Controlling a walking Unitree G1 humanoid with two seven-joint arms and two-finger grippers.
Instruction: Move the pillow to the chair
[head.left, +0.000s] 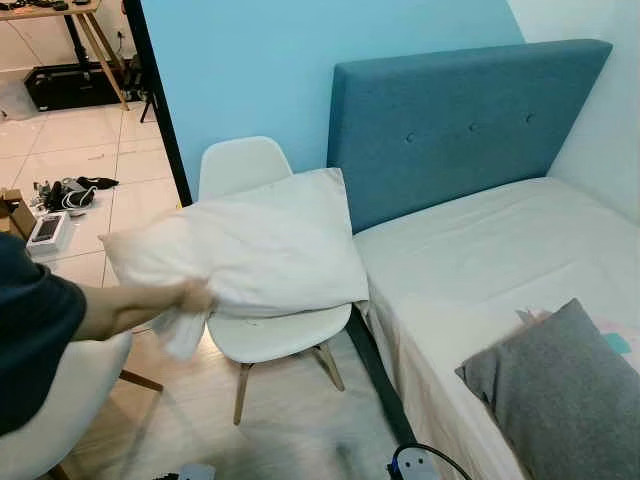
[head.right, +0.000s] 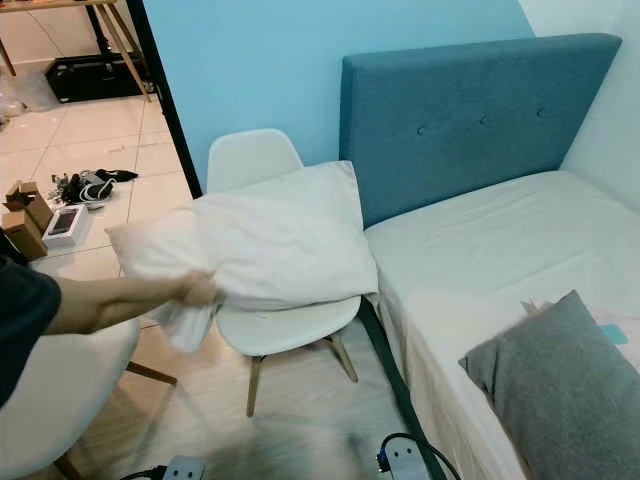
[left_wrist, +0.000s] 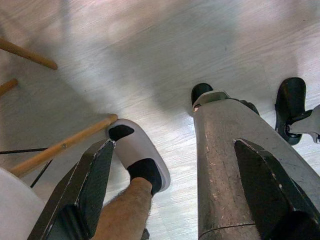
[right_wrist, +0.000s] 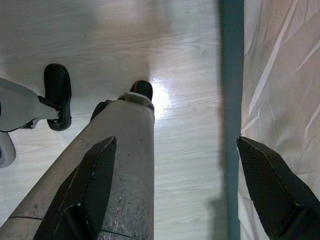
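A white pillow lies across the seat of a white chair with wooden legs, next to the bed's blue headboard. A person's hand grips the pillow's near left corner, the arm reaching in from the left. My left gripper hangs open above the wooden floor, over my own leg and the person's slippered foot. My right gripper also hangs open, beside the bed's edge.
The bed with a white sheet fills the right side, a grey cushion on its near corner. A second white chair stands at the near left. Boxes and clutter lie on the tiled floor beyond.
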